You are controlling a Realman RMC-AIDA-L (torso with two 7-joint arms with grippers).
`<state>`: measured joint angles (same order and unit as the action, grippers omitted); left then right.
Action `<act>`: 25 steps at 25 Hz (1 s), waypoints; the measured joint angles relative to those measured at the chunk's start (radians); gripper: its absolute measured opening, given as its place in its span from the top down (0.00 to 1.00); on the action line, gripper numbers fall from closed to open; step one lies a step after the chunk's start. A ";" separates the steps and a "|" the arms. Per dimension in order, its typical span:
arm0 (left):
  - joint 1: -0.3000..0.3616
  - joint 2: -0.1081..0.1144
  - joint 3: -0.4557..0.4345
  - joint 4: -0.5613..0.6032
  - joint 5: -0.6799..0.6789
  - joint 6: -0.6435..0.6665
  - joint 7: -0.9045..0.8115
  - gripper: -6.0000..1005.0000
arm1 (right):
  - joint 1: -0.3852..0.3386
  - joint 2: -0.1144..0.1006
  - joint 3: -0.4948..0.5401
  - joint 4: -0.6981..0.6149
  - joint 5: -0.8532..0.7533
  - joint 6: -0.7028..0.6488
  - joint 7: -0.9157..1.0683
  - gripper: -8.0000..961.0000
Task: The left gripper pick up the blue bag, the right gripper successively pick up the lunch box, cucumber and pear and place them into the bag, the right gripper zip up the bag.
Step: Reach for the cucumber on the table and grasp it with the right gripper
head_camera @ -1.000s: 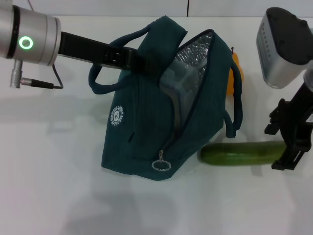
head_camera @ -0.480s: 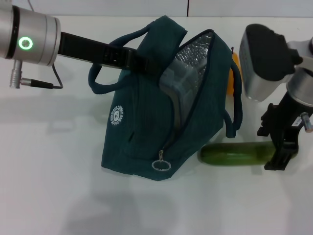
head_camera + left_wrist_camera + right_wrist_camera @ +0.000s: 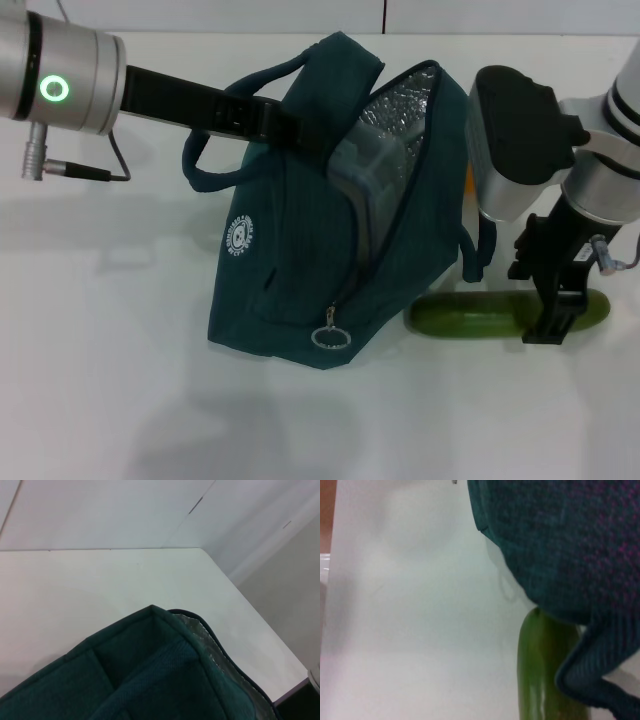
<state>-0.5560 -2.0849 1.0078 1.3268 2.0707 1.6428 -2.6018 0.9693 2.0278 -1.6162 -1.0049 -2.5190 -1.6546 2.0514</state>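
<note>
While left tool [image 3: 285, 128] keeps blue bag [image 3: 330, 240] clenched open, right tool [image 3: 553, 300], spread, has moved left, now straddling cucumber [image 3: 470, 317] on worktop [image 3: 120, 380]; grasp imminent.

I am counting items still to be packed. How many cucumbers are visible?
1. The cucumber lies on the table beside the blue bag, under the right end effector. Others may be hidden.
</note>
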 joint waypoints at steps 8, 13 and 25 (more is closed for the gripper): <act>-0.003 0.000 0.000 0.000 0.000 0.000 0.001 0.93 | 0.012 0.000 -0.041 0.031 0.038 0.059 -0.006 0.18; -0.005 0.000 0.000 0.000 0.000 0.000 0.002 0.93 | 0.035 0.000 -0.059 0.082 0.084 0.099 -0.008 0.20; -0.006 0.001 -0.005 -0.012 0.000 0.000 0.013 0.93 | 0.060 0.000 -0.082 0.128 0.118 0.127 -0.015 0.23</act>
<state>-0.5615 -2.0835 1.0025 1.3144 2.0709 1.6430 -2.5888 1.0293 2.0278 -1.6979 -0.8764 -2.4006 -1.5280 2.0360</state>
